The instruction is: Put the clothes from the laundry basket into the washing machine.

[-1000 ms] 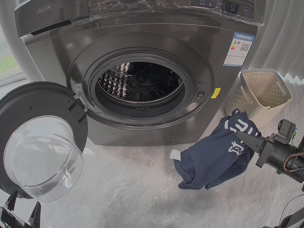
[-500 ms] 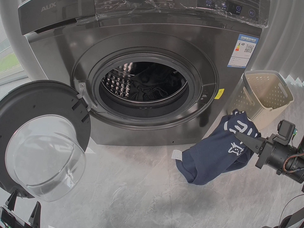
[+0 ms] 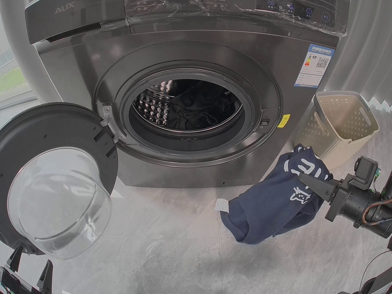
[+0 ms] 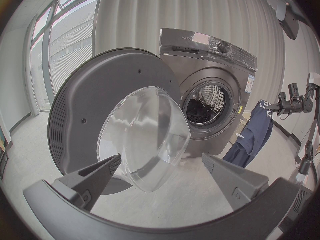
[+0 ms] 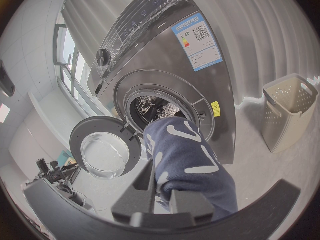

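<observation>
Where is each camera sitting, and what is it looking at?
Head view: on the robot's head, looking down at the washing machine and its open door; the right end effector holds a navy shirt.
Left wrist view: low on the left arm, facing the door's glass; the open left end effector in front.
Right wrist view: on the right arm, facing the drum past the clamped shirt.
Shared: all show drum and door.
</observation>
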Tool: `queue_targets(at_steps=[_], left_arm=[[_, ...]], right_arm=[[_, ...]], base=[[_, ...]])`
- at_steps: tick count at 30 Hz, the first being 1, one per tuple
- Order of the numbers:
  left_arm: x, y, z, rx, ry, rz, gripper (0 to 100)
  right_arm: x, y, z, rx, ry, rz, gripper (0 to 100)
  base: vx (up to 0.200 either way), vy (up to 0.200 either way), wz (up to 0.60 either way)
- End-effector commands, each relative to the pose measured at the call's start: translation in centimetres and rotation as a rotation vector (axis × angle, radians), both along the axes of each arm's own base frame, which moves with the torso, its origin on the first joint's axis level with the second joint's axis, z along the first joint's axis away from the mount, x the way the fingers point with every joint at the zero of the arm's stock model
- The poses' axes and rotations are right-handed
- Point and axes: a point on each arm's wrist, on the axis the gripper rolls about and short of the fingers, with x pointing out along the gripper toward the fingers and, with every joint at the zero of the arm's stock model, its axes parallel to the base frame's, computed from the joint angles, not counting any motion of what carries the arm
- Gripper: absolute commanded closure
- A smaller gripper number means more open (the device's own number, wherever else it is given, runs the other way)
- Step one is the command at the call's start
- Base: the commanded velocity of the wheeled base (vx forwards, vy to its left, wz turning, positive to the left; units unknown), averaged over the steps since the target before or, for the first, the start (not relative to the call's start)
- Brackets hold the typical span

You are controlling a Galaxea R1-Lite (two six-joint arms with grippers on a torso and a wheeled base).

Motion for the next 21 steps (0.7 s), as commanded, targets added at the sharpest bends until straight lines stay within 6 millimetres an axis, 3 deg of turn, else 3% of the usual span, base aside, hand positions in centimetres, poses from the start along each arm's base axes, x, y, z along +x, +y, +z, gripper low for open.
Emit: queue_targets(at_steps=[1, 5, 8, 21], left_arm=[[0.00, 0.00, -0.48, 0.001, 0.000, 0.000, 0], [-0.02, 0.00, -0.49, 0.001, -0.002, 0.000, 0], [0.00, 0.00, -0.48, 0.001, 0.000, 0.000, 0], [0.00, 0.00, -0.48, -0.001, 0.000, 0.000, 0]], right_arm=[[0.48, 0.08, 0.29, 0.017, 0.005, -0.005, 100], [0.98, -0.37, 0.66, 0.022, -0.010, -0.024, 100], [1.03, -0.34, 0.70, 0.025, -0.007, -0.023, 100], [0.77, -0.16, 0.05, -0.004, 0.008, -0.018, 100]], base=[[0.000, 0.000, 0.00], [0.000, 0.000, 0.00], [0.000, 0.000, 0.60], [0.000, 0.000, 0.00]])
